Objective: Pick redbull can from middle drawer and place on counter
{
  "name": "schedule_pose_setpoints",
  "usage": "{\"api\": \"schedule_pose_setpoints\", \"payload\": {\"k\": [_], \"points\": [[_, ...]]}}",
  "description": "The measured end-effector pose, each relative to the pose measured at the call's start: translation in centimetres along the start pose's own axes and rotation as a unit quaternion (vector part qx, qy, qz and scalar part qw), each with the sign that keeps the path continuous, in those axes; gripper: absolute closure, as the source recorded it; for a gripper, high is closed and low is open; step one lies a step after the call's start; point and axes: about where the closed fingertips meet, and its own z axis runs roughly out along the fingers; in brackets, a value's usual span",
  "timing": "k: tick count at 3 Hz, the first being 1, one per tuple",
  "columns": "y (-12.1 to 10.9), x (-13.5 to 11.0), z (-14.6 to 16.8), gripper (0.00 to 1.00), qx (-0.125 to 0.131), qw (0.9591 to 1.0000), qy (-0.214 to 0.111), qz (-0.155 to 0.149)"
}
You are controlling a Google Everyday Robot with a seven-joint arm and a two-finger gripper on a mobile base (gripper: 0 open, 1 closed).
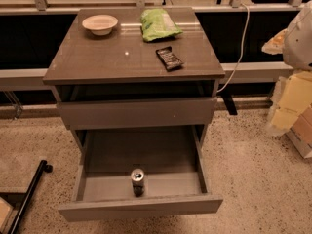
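The middle drawer is pulled fully out at the frame's 6 o'clock, and the redbull can stands upright in its tray, centred and just behind the front panel, apart from both side walls. On the counter above, a pale bowl sits at 11 o'clock, a green bag at 1 o'clock and a black snack bar toward 3 o'clock. The gripper shows at the right edge of the camera view, fully open.
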Motion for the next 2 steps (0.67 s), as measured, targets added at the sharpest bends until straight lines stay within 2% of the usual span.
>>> {"api": "schedule_pose_setpoints", "payload": {"k": [1, 2], "points": [[-0.1, -0.2, -0.1, 0.0, 0.006, 1.0, -0.002, -0.001], [-0.4, -0.7, 1.2, 0.0, 0.027, 0.9995, -0.016, -0.004]]}}
